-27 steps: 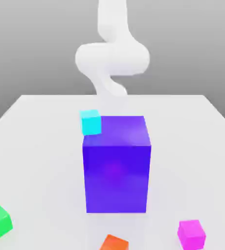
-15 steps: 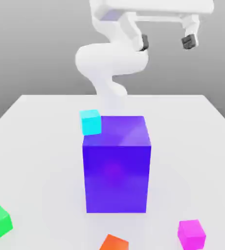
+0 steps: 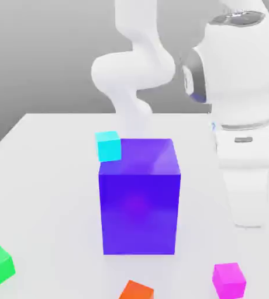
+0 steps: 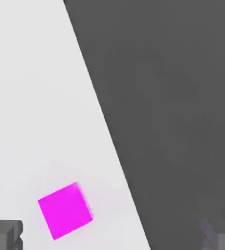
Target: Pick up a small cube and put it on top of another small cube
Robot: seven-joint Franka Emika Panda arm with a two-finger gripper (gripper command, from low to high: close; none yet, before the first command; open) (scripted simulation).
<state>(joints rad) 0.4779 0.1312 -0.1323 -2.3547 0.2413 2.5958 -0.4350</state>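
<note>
Hand view: gripper [image 4: 112,237] spread, empty; approach step for magenta cube [image 4: 65,211]; next, center over it, descend.

Big block [image 3: 140,198]: smooth, slightly glossy; white arm [image 3: 242,76]: smooth, glossy.

No readable text or markings

Broad white tabletop [image 3: 49,193], plain and smooth, far edge straight across exterior view, sides spreading toward camera. Behind it, plain grey backdrop [image 3: 43,58], paler toward top, darker near tabletop's far edge. Light bright and even, tabletop nearly washed out. In hand view, tabletop's straight edge runs against flat dark grey area [image 4: 173,107] beyond.
</note>
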